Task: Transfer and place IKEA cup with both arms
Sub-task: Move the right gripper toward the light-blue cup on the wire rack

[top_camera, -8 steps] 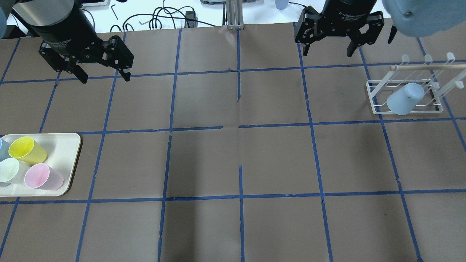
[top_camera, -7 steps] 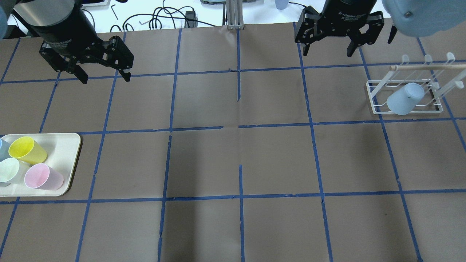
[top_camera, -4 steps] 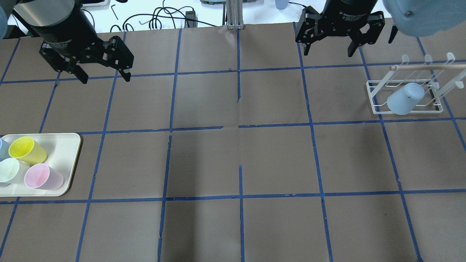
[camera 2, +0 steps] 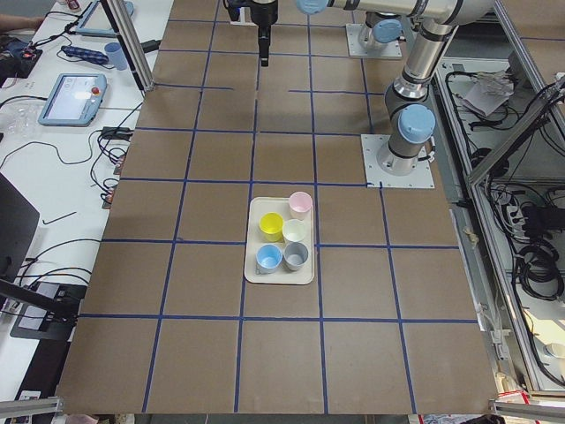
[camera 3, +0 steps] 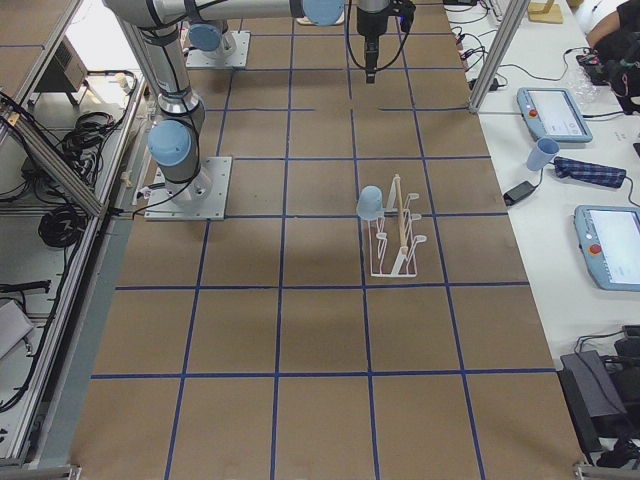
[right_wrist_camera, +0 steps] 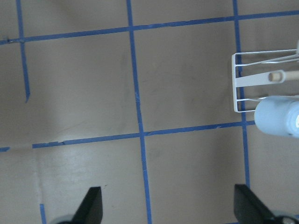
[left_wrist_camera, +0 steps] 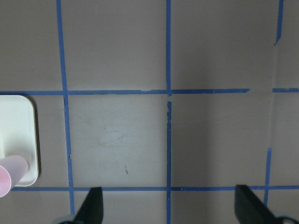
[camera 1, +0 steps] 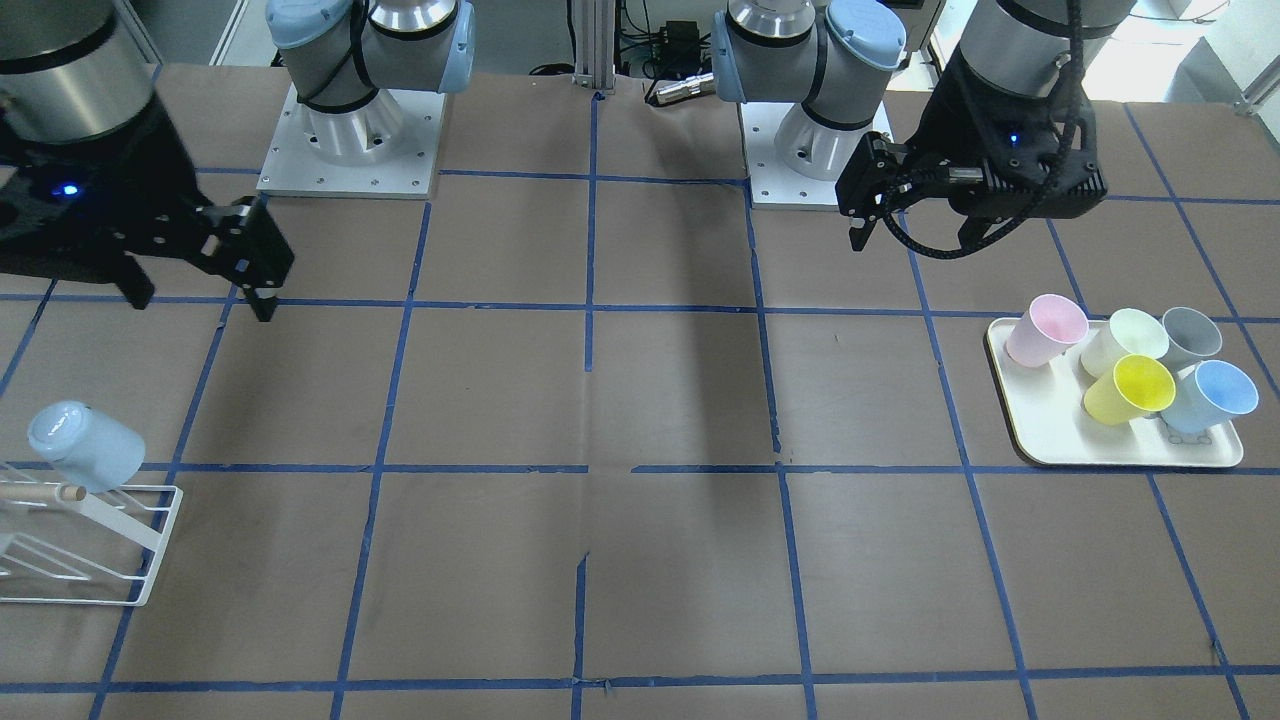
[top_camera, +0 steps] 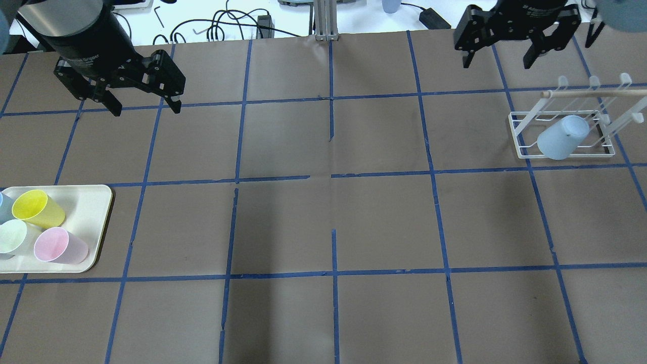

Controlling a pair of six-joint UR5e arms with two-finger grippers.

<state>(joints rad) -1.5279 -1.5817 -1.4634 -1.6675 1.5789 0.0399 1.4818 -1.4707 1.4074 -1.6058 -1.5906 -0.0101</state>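
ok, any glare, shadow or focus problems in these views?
Overhead exterior: the white bench behind the brown paper-covered table is blown out bluish, soft shadow bands cross mid-table, the pale blue joint cap in the top right corner is defocused. Right wrist-mounted: black fingertips soft, pale sky-blue plastic tumbler on the white wire rack sharp.
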